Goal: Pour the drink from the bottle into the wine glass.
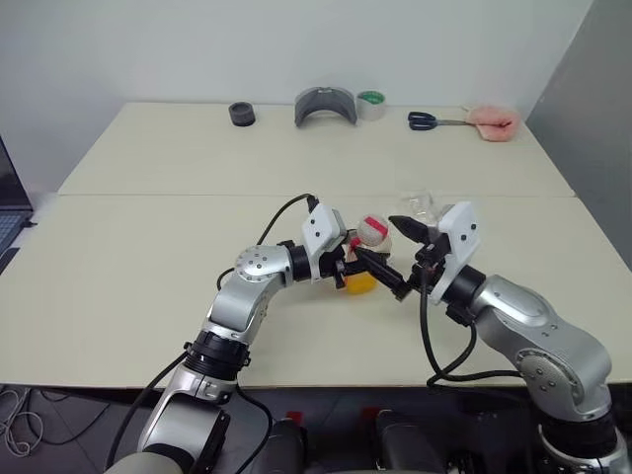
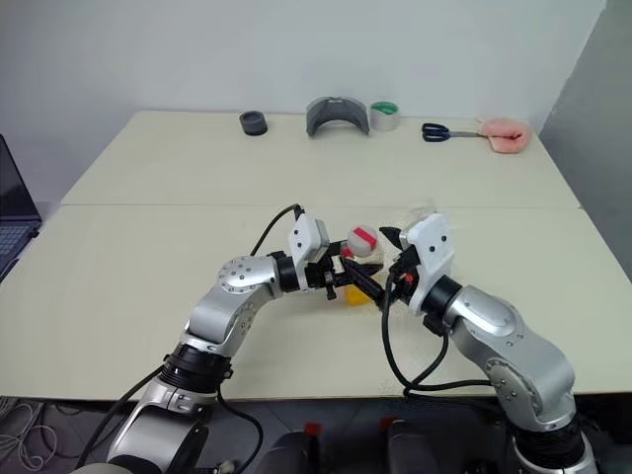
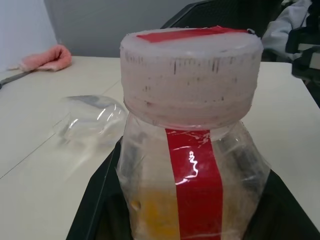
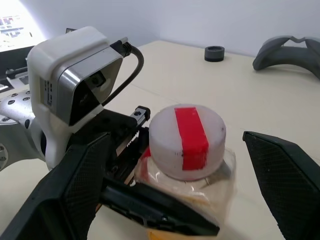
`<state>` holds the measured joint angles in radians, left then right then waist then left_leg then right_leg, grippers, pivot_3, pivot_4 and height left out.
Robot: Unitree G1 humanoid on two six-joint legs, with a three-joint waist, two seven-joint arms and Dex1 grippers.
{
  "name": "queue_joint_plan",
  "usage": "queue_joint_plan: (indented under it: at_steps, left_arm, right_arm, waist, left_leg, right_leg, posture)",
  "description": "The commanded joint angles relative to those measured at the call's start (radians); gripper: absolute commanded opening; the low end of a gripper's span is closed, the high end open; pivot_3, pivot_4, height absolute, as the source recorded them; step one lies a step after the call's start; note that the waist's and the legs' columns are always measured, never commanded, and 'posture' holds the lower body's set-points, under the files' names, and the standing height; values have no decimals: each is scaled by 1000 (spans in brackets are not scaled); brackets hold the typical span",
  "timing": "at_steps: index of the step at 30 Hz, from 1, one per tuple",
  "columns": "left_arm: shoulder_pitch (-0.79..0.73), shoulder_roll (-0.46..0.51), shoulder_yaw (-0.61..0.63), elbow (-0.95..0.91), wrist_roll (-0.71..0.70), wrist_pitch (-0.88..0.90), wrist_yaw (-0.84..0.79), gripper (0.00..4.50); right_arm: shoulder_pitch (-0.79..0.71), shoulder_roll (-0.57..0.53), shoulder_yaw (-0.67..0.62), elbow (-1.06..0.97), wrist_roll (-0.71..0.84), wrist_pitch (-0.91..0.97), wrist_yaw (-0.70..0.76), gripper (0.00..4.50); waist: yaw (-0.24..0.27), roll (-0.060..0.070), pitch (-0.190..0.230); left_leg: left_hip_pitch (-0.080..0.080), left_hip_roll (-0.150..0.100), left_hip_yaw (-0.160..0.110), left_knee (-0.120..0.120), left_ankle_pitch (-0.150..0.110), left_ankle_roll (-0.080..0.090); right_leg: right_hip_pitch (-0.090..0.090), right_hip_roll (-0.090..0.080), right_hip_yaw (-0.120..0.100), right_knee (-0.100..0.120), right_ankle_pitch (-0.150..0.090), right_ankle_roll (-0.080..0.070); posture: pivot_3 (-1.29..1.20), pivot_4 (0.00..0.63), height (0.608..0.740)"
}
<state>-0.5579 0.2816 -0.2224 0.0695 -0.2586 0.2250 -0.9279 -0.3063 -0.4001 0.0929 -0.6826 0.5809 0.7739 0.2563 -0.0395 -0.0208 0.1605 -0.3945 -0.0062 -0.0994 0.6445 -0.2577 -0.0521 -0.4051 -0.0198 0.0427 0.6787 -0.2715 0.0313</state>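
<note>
We hold the capped bottle near the middle of the counter — the cap must come off before any pouring.

Our left tool [image 1: 367, 265] is clamped on the bottle [image 1: 367, 249], upright, the drink [image 1: 359, 283] low inside; our right tool [image 4: 180, 165] stands apart, one finger on each side of the cap [image 4: 187, 140], not yet touching it. The wine glass [image 1: 423, 206] waits just behind, on the far right of the bottle. If the right tool twists hard, the soft bottle may turn or slip in the left grip — and a knock could tip the glass.

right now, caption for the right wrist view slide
Open right gripper flanks the capped bottle clamped by the left gripper.
</note>
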Motion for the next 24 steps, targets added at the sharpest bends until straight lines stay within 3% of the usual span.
queue_joint_plan:
  at_steps: [1, 10, 18, 24]
  left_arm:
    - [-20, 1, 12, -30, -5, -27, -5, 1850]
    - [1, 11, 14, -55, -1, -21, 11, 1850]
    - [8, 22, 17, -71, -5, -9, 22, 1850]
    - [-1, 28, 23, -82, -18, 7, 19, 1849]
  right_arm:
    - [-33, 29, 12, 15, -32, -32, -4, 4500]
    - [-41, 52, 15, 51, -64, -62, 44, 4500]
    - [-31, 53, 25, 50, -77, -90, 93, 1858]
    - [-46, -13, 71, 93, -86, -130, 236, 1858]
  waist:
    - [0, 0, 0]
    - [0, 0, 0]
    - [0, 0, 0]
    - [0, 0, 0]
  left_leg:
    - [0, 0, 0, 0, 0, 0]
    - [0, 0, 0, 0, 0, 0]
    - [0, 0, 0, 0, 0, 0]
    - [0, 0, 0, 0, 0, 0]
  right_leg:
    - [0, 0, 0, 0, 0, 0]
    - [0, 0, 0, 0, 0, 0]
    - [0, 0, 0, 0, 0, 0]
    - [0, 0, 0, 0, 0, 0]
  posture:
    - [0, 150, 740]
    - [0, 150, 740]
    - [0, 150, 740]
    - [0, 150, 740]
